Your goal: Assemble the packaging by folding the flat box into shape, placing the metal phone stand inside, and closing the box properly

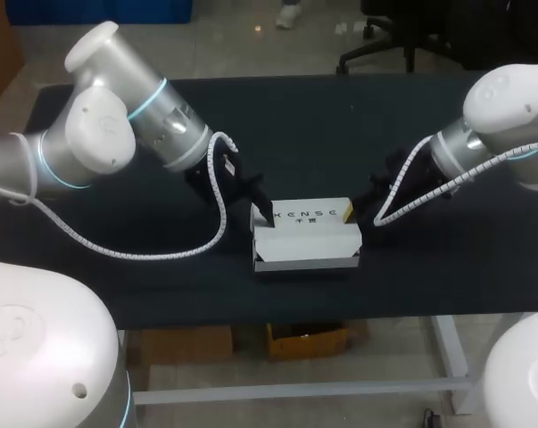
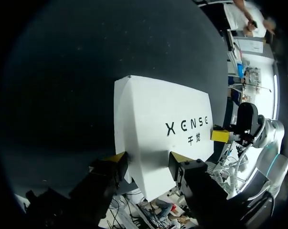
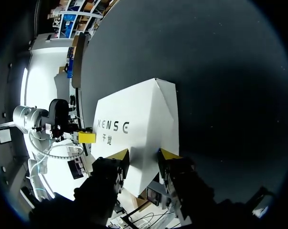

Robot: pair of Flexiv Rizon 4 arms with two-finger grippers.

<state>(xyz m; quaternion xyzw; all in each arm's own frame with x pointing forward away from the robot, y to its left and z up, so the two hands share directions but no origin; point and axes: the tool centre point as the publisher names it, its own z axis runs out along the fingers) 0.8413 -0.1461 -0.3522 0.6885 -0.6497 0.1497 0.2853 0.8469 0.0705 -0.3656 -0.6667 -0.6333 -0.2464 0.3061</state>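
Box (image 1: 304, 234): white matte cardboard, rectangular, printed lid, at the centre of the black cloth worktop (image 1: 429, 276). Left gripper (image 2: 147, 160) and right gripper (image 3: 144, 155): fingers pinching opposite ends of the box. Only the head view shows the front wall.

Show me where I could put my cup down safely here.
Freest is the bare black table behind the white box, up to the far edge. The front right corner is bare too; a cable sags over the front left. Crowded: the box's ends, where left gripper and right gripper hold it.

Black lettering (image 1: 311, 215), printed on white box (image 1: 306, 242)
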